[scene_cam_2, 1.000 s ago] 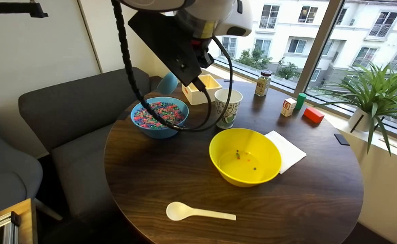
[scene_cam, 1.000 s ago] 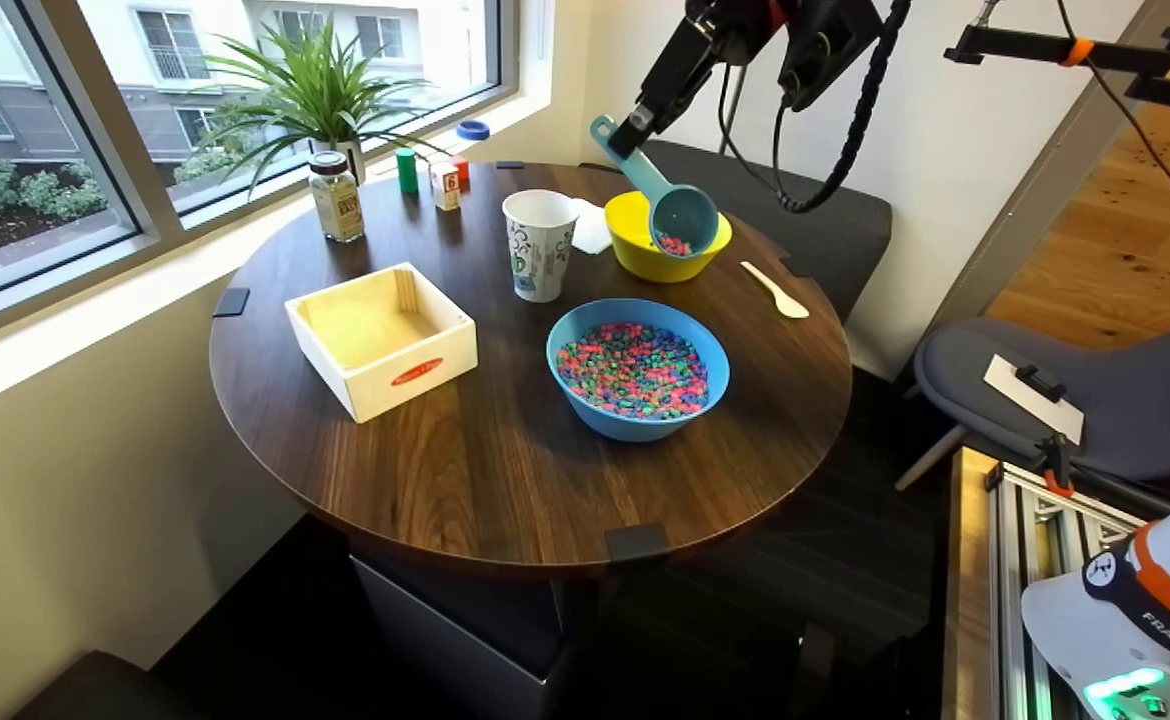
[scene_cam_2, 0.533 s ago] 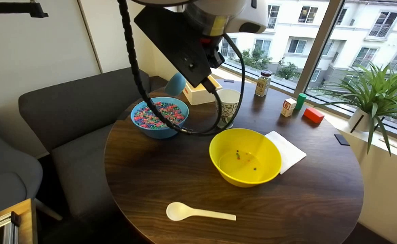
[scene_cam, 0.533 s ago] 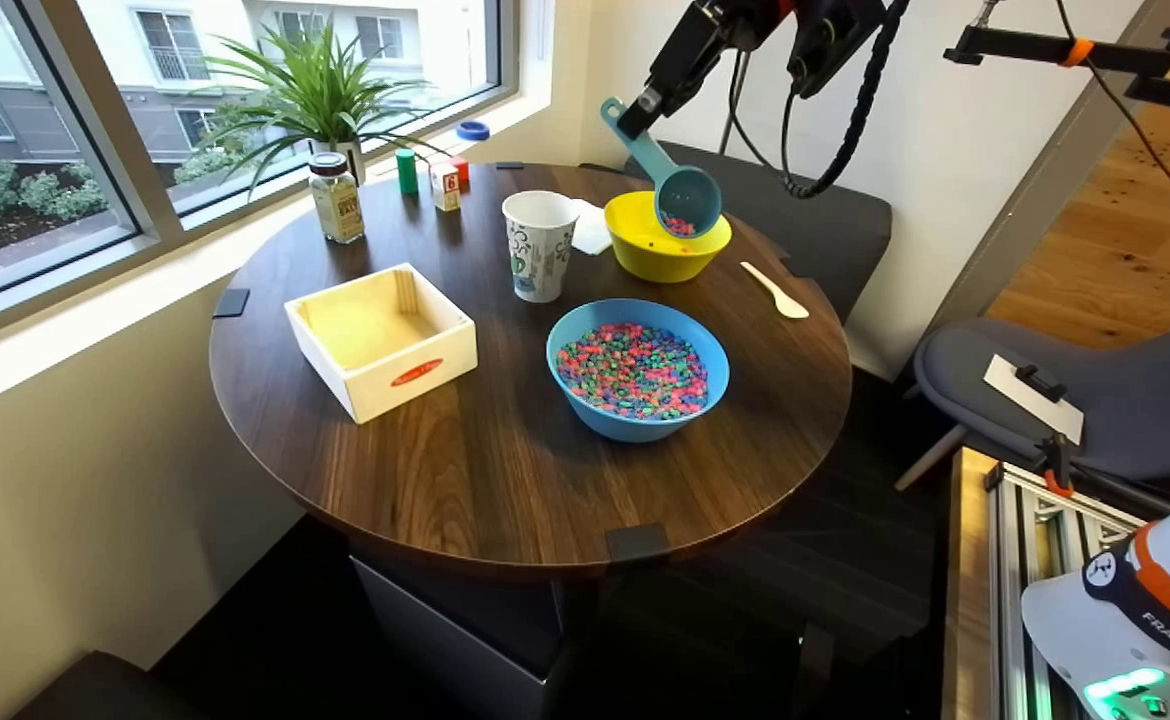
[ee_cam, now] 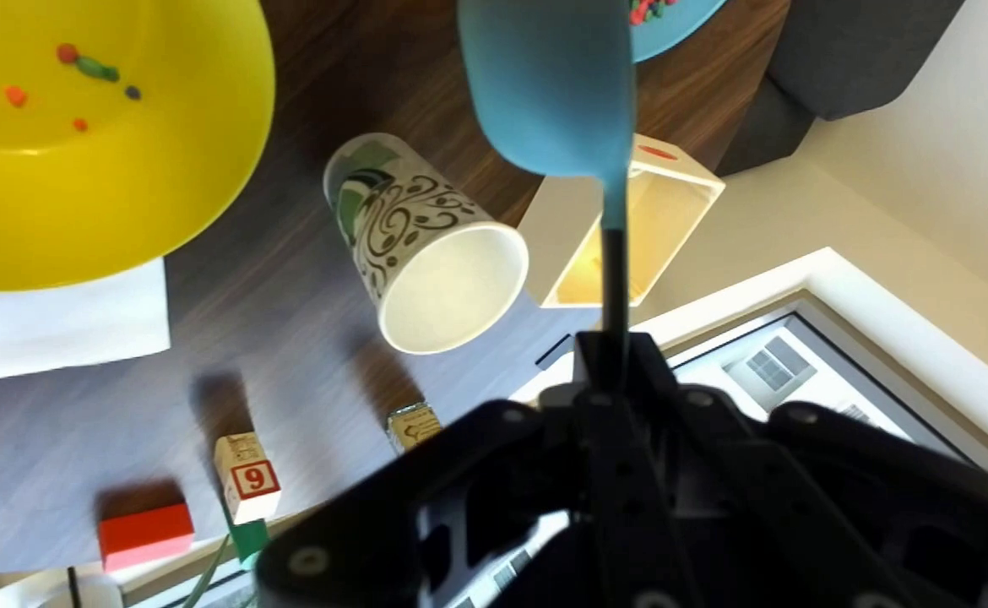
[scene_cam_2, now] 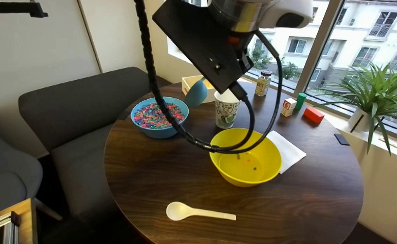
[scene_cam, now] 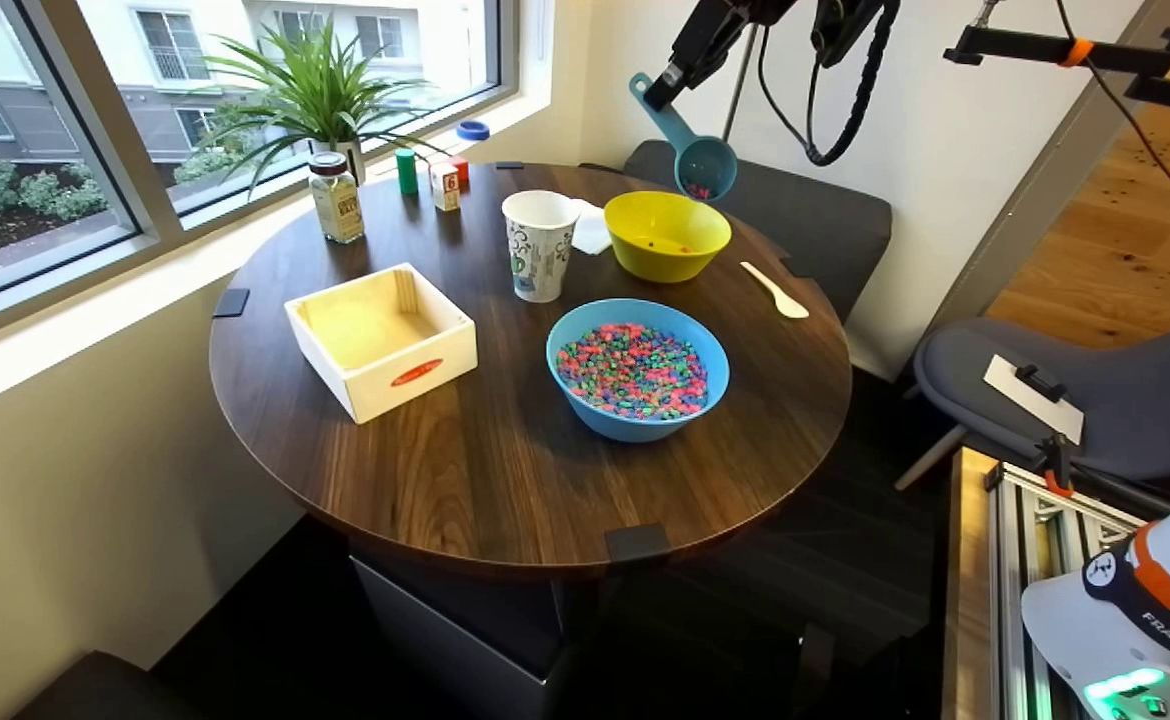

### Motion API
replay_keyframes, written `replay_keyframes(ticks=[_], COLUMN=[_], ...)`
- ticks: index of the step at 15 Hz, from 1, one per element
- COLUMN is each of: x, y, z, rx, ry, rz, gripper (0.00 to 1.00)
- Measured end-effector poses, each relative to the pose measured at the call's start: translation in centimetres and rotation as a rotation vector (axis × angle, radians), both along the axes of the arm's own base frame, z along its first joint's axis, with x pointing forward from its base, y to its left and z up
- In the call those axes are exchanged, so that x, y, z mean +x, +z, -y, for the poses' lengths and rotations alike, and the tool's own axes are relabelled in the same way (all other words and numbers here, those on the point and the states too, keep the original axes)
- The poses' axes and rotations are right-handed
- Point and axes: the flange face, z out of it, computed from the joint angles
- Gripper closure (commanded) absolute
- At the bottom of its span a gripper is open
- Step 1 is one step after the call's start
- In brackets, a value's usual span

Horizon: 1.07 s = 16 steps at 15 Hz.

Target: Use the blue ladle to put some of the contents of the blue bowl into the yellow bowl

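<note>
A round table (scene_cam: 425, 480) bears the blue bowl (scene_cam: 625, 428) and the yellow bowl (scene_cam: 660, 264); above, the pincer (scene_cam: 661, 93), jaws nearly together, clamps the blue ladle (scene_cam: 689, 143) by its handle; coloured bits (scene_cam: 633, 372) lie in both bowls and the ladle's cup, sparsely in the yellow

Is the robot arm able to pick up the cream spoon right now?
Probably not yet: its gripper is busy holding the blue ladle, so that likely needs putting down first. The cream spoon itself lies uncovered, though.
</note>
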Motion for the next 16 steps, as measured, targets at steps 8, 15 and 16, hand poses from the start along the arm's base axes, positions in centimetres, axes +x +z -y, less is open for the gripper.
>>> replay_keyframes(ticks=[8, 15, 16], x=[2.5, 3.2, 3.4], y=[-1.1, -1.9, -1.9], z=[2.1, 3.6, 3.9], rx=[-0.105, -0.205, -0.223], ry=[-0.036, -0.066, -0.076], rz=[-0.006, -0.045, -0.035], gripper=[0.98, 0.98, 0.98])
